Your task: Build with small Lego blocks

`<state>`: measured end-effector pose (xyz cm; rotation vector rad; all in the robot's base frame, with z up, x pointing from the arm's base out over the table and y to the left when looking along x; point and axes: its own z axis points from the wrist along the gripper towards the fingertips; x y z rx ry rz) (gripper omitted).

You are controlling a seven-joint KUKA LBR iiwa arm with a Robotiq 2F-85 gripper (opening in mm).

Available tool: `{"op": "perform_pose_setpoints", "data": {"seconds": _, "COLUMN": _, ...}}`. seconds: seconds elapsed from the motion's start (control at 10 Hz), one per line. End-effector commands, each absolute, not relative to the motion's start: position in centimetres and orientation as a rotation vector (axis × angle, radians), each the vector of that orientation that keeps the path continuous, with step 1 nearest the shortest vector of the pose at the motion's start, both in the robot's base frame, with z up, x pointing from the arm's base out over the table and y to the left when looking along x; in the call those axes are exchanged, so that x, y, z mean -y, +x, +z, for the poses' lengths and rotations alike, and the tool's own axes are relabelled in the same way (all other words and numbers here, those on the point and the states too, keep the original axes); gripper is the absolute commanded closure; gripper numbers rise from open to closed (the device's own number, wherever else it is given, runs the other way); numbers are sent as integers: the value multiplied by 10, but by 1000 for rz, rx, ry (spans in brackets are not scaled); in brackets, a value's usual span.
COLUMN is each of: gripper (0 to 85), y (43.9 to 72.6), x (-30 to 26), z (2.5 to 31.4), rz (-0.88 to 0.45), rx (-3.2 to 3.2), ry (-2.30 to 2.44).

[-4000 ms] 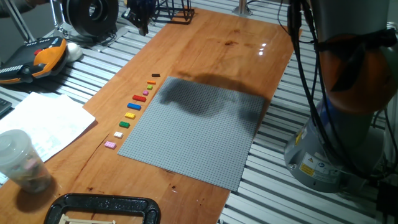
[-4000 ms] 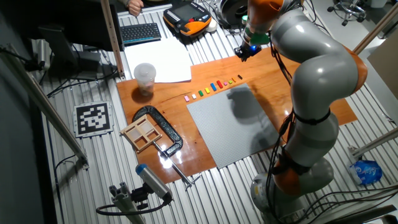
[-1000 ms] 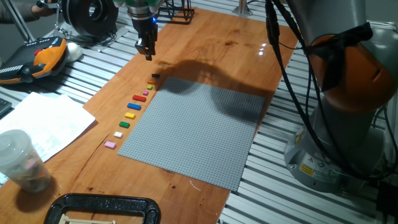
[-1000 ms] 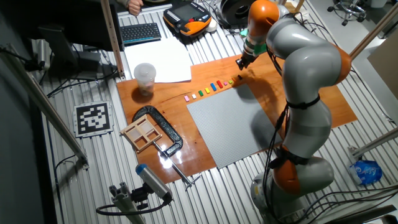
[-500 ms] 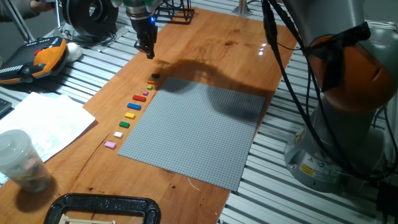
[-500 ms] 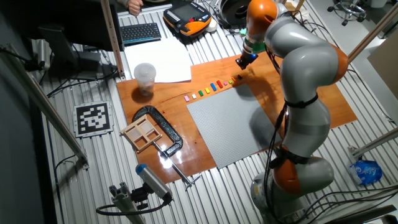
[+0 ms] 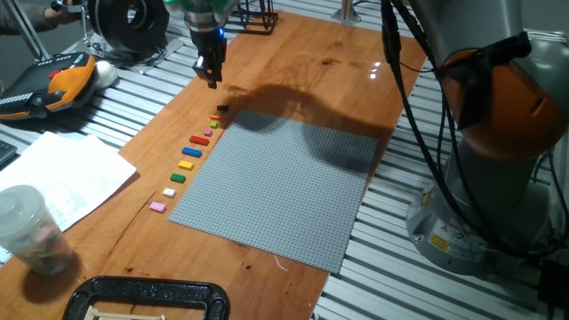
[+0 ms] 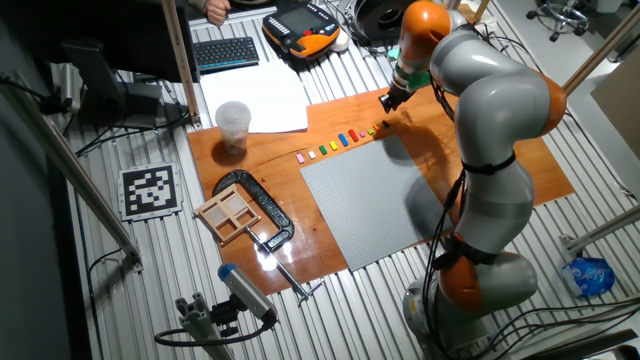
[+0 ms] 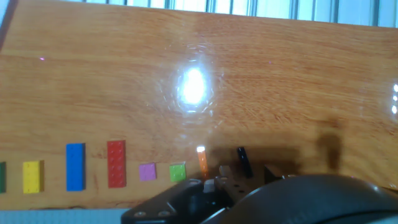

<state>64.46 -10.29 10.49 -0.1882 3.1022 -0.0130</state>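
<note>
The small Lego blocks lie in a row on the wooden table along the left edge of the grey baseplate (image 7: 284, 187), running from the black block (image 7: 222, 108) down to the pink block (image 7: 157, 207). My gripper (image 7: 212, 76) hangs a little above the table, just beyond the black end of the row, and holds nothing I can see. Its fingers look close together, but I cannot tell their state. In the other fixed view the gripper (image 8: 386, 102) is above the row's far end (image 8: 386, 124). The hand view shows the black block (image 9: 244, 162), orange block (image 9: 203, 160), green block (image 9: 178, 172), red block (image 9: 116, 163) and blue block (image 9: 75, 166).
A plastic cup (image 7: 27, 231) and a sheet of paper (image 7: 62, 173) lie at the table's left. A black clamp (image 7: 147, 298) sits at the near edge. An orange pendant (image 7: 62, 82) lies off the table. The arm's base (image 7: 480, 204) stands to the right.
Four seconds ago the gripper was up and out of the first fixed view. It has since come down to the black end of the row and has barely moved in the last second.
</note>
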Motion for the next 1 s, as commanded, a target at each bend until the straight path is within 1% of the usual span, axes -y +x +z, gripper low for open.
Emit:
{"op": "perform_pose_setpoints", "data": {"seconds": 0.0, "gripper": 510, "y": 646, "x": 103, "z": 100, "rz": -18, "rx": -3096, "ry": -208}}
{"op": "perform_pose_setpoints", "data": {"seconds": 0.1, "gripper": 510, "y": 647, "x": 103, "z": 96, "rz": -9, "rx": -3096, "ry": -236}}
{"op": "perform_pose_setpoints", "data": {"seconds": 0.2, "gripper": 510, "y": 648, "x": 103, "z": 92, "rz": -37, "rx": -3087, "ry": -286}}
{"op": "perform_pose_setpoints", "data": {"seconds": 0.9, "gripper": 510, "y": 654, "x": 110, "z": 67, "rz": -32, "rx": -3036, "ry": -369}}
